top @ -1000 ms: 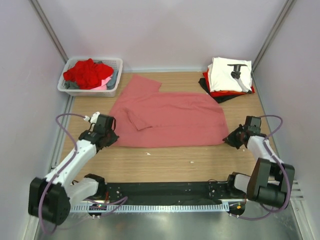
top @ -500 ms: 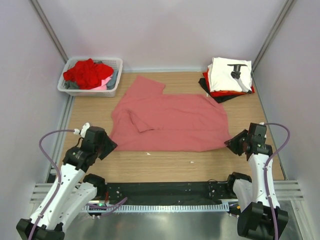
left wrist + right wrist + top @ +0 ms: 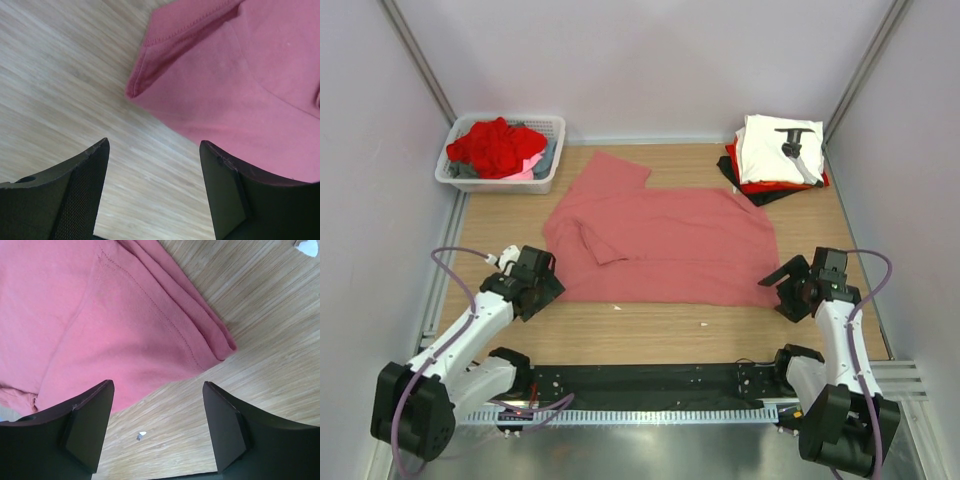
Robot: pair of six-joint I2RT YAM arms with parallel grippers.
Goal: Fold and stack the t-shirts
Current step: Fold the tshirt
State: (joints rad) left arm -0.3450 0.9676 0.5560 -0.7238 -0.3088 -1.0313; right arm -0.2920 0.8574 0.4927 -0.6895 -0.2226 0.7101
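Stack [image 3: 775, 152] done upper right; pink shirt [image 3: 665, 250] part-folded at centre; basket [image 3: 495, 184] upper left holds more; left gripper [image 3: 154, 147] and right gripper [image 3: 157, 385] jaws spread, empty.

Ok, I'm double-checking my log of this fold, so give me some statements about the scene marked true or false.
1. The salmon-pink t-shirt lies spread on the table. True.
2. The left gripper is clamped on its corner. False: it is open, over bare wood beside the corner.
3. The right gripper is open. True.
4. The white basket is empty. False: it holds red and grey clothes.
5. A white t-shirt tops the folded stack. True.
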